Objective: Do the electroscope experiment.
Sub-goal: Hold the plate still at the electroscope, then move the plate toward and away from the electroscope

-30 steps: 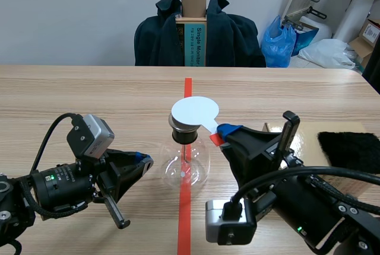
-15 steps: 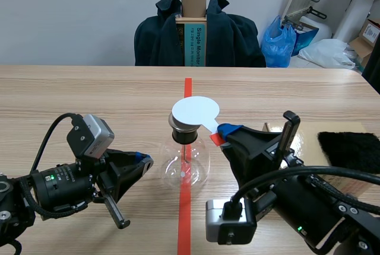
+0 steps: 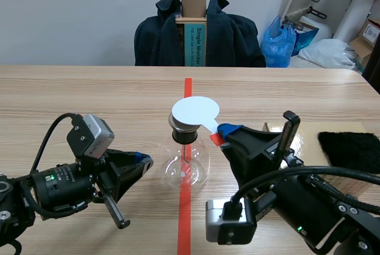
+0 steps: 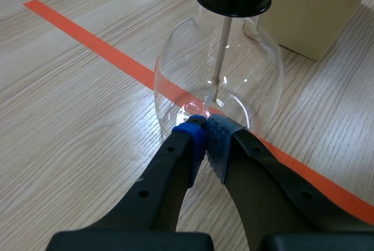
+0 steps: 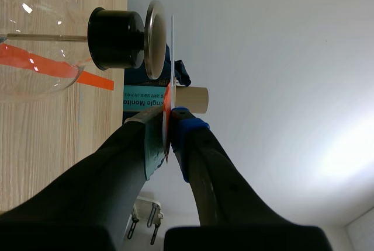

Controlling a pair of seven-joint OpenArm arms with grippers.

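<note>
Subject of inspection: the electroscope flask (image 3: 187, 163), a clear round glass vessel standing upright on the tabletop (image 3: 89, 95), astride the orange-red tape line (image 3: 187, 89) at centre. A black stopper (image 3: 182, 131) closes its neck, and a thin metal rod (image 4: 222, 52) hangs from it into the bulb. Whether any leaves hang at the rod's end cannot be told. The right pincer (image 5: 169, 125), at 3 o'clock of the stopper, is clenched on the orange-red tab of a white disc (image 3: 195, 111). In the right wrist view the disc lies flat against the electroscope's metal cap plate (image 5: 153, 39), touching or very nearly so. The left pincer (image 4: 204, 134), at 9 o'clock of the bulb and low, is clenched on nothing, its two pads pressed together just beside the glass wall. Contact with the glass cannot be confirmed. A black fur pad (image 3: 350, 148) lies on a beige box (image 4: 315, 11) at 3 o'clock, well apart from the flask. Assessment: the step in hand appears to be presenting the disc to the cap plate. The next move likely calls for lifting the disc squarely off the plate without dragging it sideways, since a sideways pull could tip the flask. The left pincer seems placed to steady the bulb.
</note>
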